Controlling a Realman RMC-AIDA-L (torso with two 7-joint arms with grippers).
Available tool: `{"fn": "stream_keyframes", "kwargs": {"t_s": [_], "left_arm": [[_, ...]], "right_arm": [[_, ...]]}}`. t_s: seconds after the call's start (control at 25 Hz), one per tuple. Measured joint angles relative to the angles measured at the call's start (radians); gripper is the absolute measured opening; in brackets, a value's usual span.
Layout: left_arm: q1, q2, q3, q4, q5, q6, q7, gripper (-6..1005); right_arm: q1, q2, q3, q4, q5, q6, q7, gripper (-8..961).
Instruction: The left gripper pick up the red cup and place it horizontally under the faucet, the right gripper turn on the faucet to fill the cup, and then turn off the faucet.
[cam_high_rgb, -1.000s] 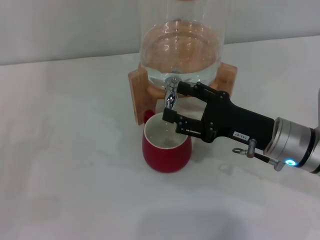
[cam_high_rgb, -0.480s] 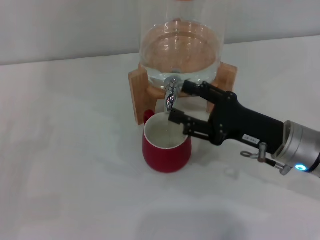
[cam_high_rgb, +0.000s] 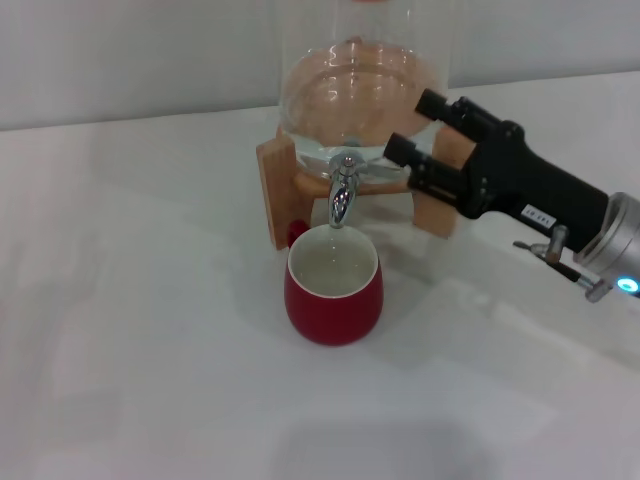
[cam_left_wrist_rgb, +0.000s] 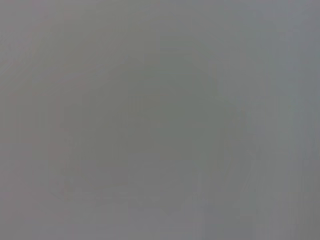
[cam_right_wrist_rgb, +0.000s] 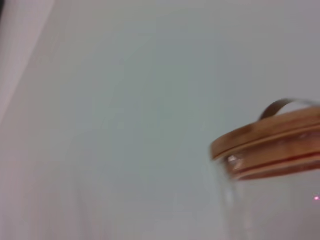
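Observation:
The red cup (cam_high_rgb: 333, 292) stands upright on the white table, its mouth right below the spout of the chrome faucet (cam_high_rgb: 342, 195). Its small handle points to the back left. I cannot tell whether water is running. My right gripper (cam_high_rgb: 412, 125) is black with a white label. It hovers to the right of the faucet, in front of the glass tank, with its fingers apart and empty, touching neither faucet nor cup. My left gripper is out of view; the left wrist view shows only plain grey.
A glass water tank (cam_high_rgb: 360, 90) sits on a wooden stand (cam_high_rgb: 275, 190) behind the cup. The right wrist view shows the tank's wooden lid (cam_right_wrist_rgb: 270, 142) and a pale wall. White table (cam_high_rgb: 150, 330) spreads to the left and front.
My right gripper has pulled away from the faucet and the cup's rim, moving up and to the right. The cup has not moved.

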Motion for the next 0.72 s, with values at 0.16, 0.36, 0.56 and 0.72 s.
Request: {"fn": "stream_keyframes", "kwargs": {"t_s": [0.16,0.36,0.56,0.72], "left_arm": [[0.004,0.000,-0.004,0.000,0.000,-0.004,0.000,868],[0.003,0.000,-0.005,0.000,0.000,-0.005,0.000,869],[0.001,0.000,-0.002,0.000,0.000,-0.003,0.000,869],[0.001,0.000,-0.002,0.000,0.000,-0.003,0.000,869]], "right_arm": [[-0.005,-0.003,0.037,0.004,0.000,0.006,-0.002,796],[-0.006,-0.013,0.040,0.001,0.004,0.038,-0.003,795],[-0.006,-0.021,0.088,-0.001,-0.002,0.078,-0.010,795],[-0.014,-0.024,0.151,0.005,-0.002,0.100,-0.025,795]]}}
